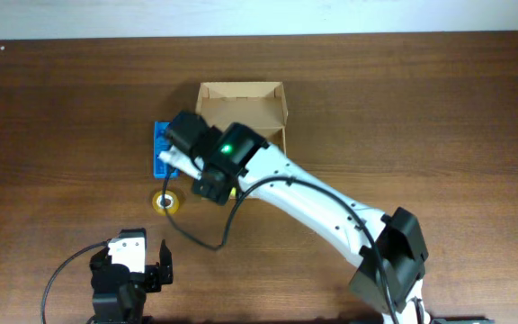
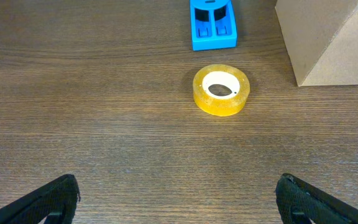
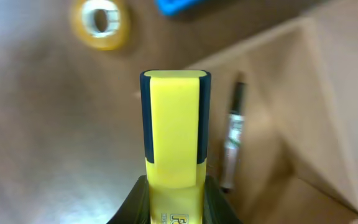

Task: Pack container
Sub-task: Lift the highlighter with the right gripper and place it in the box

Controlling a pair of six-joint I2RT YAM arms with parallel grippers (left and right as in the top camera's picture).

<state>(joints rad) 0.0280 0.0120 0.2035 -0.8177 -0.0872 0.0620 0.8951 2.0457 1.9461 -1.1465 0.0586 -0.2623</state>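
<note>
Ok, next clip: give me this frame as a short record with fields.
container: lid open, interior partly hidden by arm
right gripper: shut on yellow highlighter, above container's near edge
left gripper: open, empty, away from objects
tape roll: flat on table, untouched
blue item: on table beside container
pen: beneath highlighter, exact resting place unclear

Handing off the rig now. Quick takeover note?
Left end effector: open, empty, low over the table, facing the tape roll.
Right end effector: shut on a yellow highlighter, raised by the open cardboard box's front-left corner.
Done: a pen seems to lie in the box.
Left: highlighter in; tape roll and blue plastic item are on the table beside the box.
</note>
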